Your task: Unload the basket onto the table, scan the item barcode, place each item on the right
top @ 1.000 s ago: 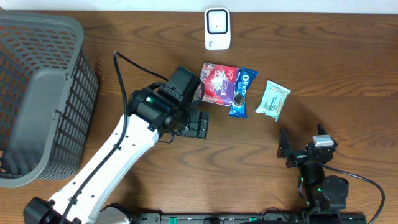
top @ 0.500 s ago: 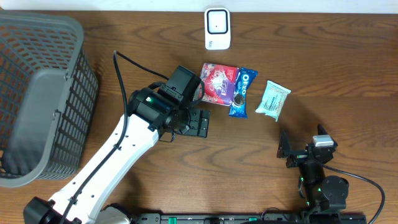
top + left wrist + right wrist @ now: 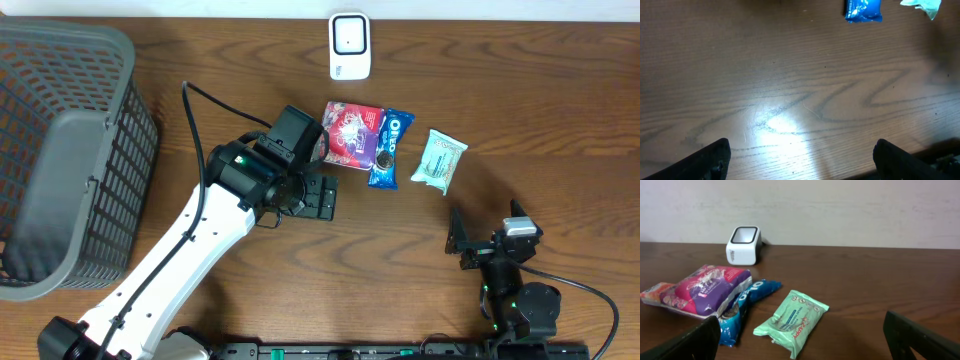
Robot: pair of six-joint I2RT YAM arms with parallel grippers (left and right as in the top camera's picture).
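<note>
Purple foil snack bag (image 3: 350, 135) flat on wooden tabletop (image 3: 520, 80), ungripped. Left gripper (image 3: 322, 198) near it, jaws spread; right gripper (image 3: 485, 235) idle, likewise spread. Seemingly approach step; next, pinch bag, present to white scanner box (image 3: 350, 45).

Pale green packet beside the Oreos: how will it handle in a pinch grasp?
The pale green plastic flow-wrap packet looks puffy with crimped ends, so it will probably flex or crumple rather than stay stiff. Its smooth film may slip in a light pinch. Lying flat on the wooden table, it should slide if pushed, not roll.
</note>
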